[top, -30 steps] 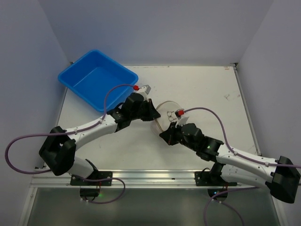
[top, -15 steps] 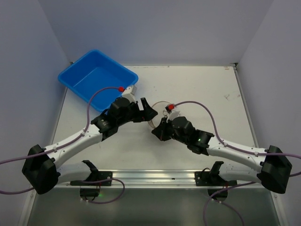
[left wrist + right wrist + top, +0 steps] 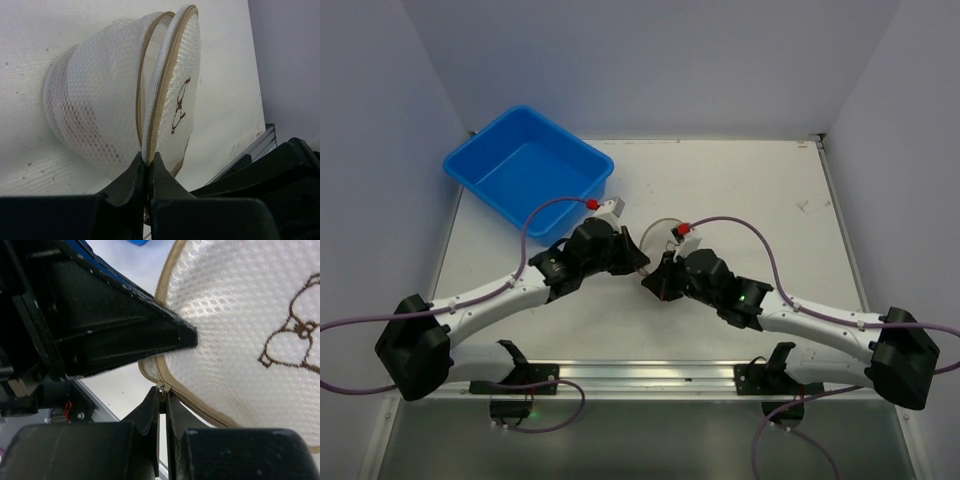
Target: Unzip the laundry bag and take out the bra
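The laundry bag (image 3: pixel 661 232) is a small cream-white mesh drum lying between the two grippers. In the left wrist view the bag (image 3: pixel 95 100) shows a tan zipper with a gap open between the flat face and the body. My left gripper (image 3: pixel 147 159) is shut on the zipper rim at the bag's lower edge, and it also shows in the top view (image 3: pixel 638 260). My right gripper (image 3: pixel 163 401) is shut on the metal zipper pull (image 3: pixel 162 386) under the face with the bra outline (image 3: pixel 295 335); in the top view it (image 3: pixel 654 279) sits at the bag's near side. No bra shows.
A blue tub (image 3: pixel 528 165) stands at the back left, near the left arm. The left gripper's black finger (image 3: pixel 125 330) lies across the right wrist view, touching the bag. The table's metal front rail (image 3: pixel 640 375) runs along the near edge.
The left gripper has moved toward the near side of the bag and shut on its rim. The right gripper moved left, still shut at the bag's near edge.
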`<act>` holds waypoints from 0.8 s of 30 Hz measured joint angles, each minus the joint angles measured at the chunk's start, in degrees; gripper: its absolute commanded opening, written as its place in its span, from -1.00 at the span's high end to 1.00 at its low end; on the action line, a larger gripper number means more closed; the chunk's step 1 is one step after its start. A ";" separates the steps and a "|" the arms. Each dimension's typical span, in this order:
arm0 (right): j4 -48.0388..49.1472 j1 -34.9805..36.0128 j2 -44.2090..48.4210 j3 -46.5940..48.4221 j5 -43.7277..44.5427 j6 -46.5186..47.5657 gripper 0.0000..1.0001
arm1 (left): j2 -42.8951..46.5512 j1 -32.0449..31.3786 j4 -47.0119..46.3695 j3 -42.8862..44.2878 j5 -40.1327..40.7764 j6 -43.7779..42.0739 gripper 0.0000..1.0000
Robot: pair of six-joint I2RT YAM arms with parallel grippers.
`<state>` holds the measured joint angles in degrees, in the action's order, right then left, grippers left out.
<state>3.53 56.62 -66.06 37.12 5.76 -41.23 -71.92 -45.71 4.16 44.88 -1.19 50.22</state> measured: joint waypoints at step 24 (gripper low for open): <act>-0.07 -0.28 5.60 -3.91 -1.11 -3.98 1.00 | -7.82 2.95 8.07 13.25 6.51 -10.40 -0.82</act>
<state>3.46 56.34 -60.47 33.21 4.64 -45.21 -79.75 -42.76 12.23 58.13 5.32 39.81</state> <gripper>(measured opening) 0.034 0.894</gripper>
